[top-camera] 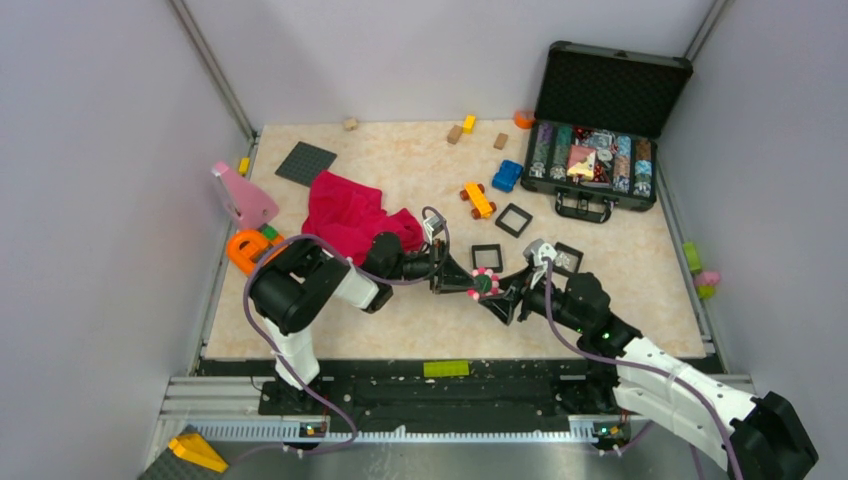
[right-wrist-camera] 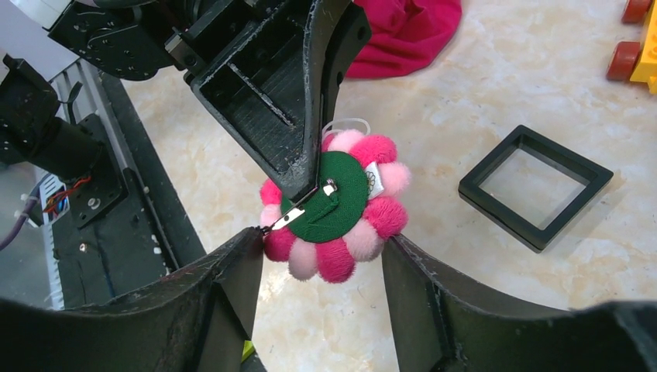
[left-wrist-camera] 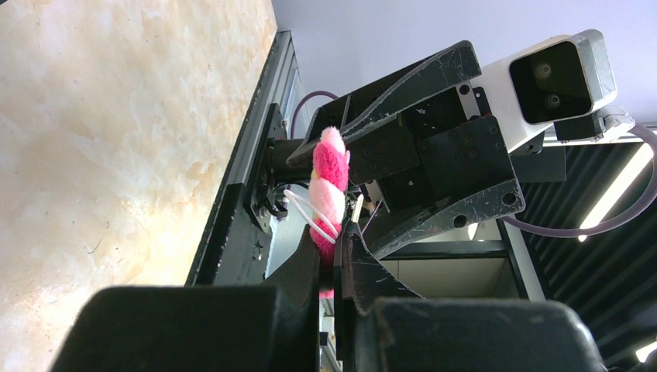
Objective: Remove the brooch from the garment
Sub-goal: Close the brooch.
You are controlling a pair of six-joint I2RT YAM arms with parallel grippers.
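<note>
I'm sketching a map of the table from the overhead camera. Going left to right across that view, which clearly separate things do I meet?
pink wedge → red garment → brooch → open case. The small toys and frames overlap these, so they are left out.

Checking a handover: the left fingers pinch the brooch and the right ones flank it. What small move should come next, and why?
Probably close the right fingers gently onto the brooch. It is held in the air, clear of the garment, pinched by the left fingers. The right fingers stand open on either side of it, so closing them looks enough to take it.
</note>
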